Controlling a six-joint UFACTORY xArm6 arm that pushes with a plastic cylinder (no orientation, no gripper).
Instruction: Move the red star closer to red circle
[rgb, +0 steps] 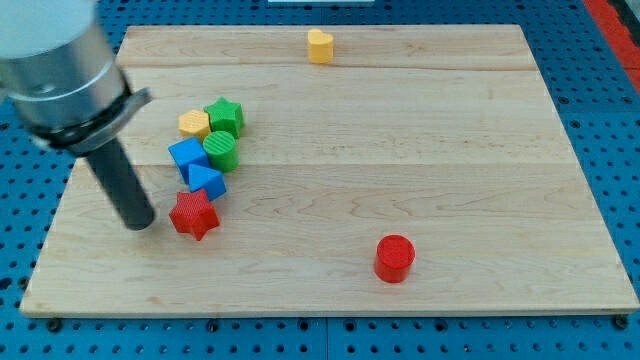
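Red star (194, 214) well apart from red circle (394, 258); my tip (141, 224) just left of it, holding nothing, push pending.

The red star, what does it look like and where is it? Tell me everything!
The red star is a small, chunky block, plain red, lying flat on the wooden board toward the view's lower left. My tip sits right beside it on the view's left, touching or nearly so. A blue triangular block sits just above it, about touching. The red circle stands far off to the view's right.
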